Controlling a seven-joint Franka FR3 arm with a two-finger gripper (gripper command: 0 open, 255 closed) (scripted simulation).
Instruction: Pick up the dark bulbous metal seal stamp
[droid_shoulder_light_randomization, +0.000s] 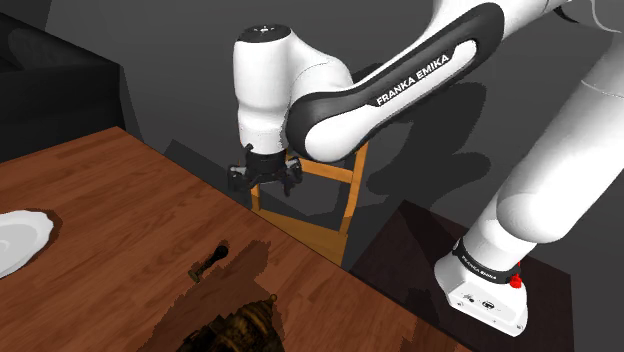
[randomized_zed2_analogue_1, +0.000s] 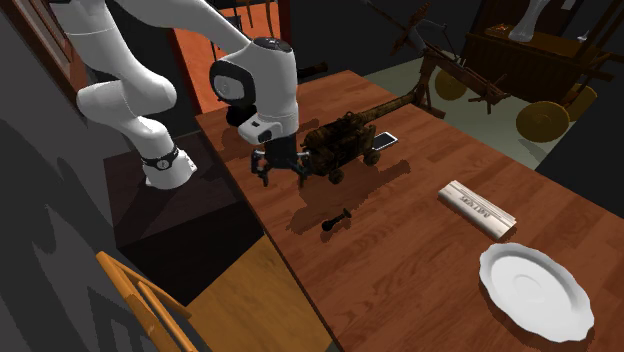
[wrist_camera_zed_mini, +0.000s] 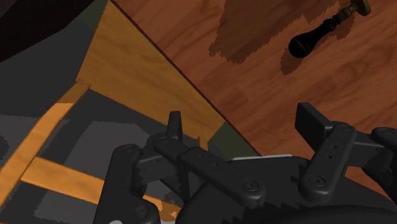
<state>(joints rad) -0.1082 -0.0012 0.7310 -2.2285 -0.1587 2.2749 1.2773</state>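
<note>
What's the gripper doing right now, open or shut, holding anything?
Gripper: open, holding nothing; the stamp lies on the table, apart from it.

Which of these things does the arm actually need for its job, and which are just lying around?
Part of the job:
- dark seal stamp, lying on the table
- gripper, open, not touching the stamp

Just lying about:
- model cannon
- phone
- flat box
- white plate
- wooden chair beside the table
</note>
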